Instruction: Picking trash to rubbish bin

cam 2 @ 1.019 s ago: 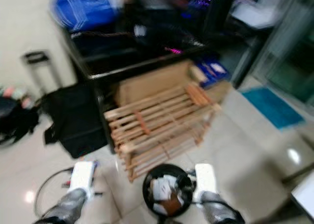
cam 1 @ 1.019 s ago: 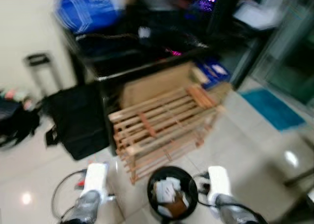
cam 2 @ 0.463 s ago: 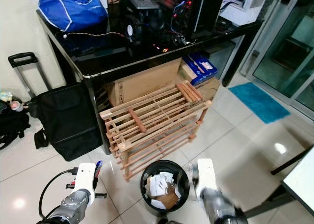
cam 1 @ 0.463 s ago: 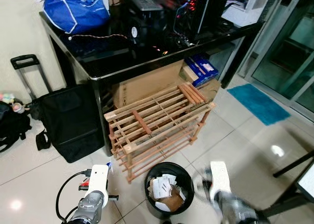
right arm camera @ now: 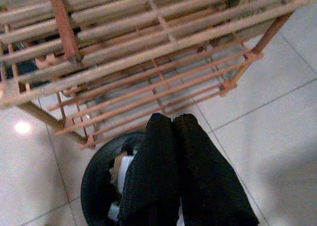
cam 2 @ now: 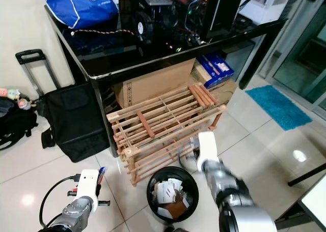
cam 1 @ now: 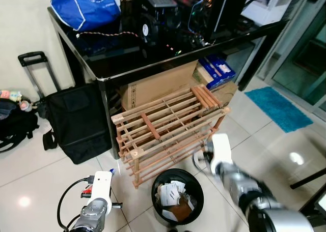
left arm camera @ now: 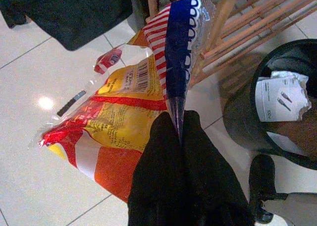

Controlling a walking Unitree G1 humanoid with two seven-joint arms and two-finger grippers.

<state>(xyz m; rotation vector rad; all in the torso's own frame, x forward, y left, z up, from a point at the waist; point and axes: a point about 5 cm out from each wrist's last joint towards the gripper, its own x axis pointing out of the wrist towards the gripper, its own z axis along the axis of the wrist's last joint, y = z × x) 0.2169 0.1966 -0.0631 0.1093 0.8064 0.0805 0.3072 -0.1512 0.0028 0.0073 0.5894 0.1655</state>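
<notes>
While left gripper (left arm camera: 179,124) pinches wrapper (left arm camera: 124,104) (bin (cam 1: 178,196) nr).

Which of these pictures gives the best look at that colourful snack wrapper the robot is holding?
The left wrist view: the snack wrapper is large there, pinched in the left gripper, its yellow, red and blue print plain. In the eye views just small blue and red bits peek out beside that arm.

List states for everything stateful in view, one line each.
left gripper: shut on snack wrapper
snack wrapper: held off the floor, crumpled
right gripper: shut, holding nothing, raised over the bin's edge
rubbish bin: upright, open-topped, partly filled with paper scraps
wooden rack: upright against the black table
trolley bag handle: extended
</notes>
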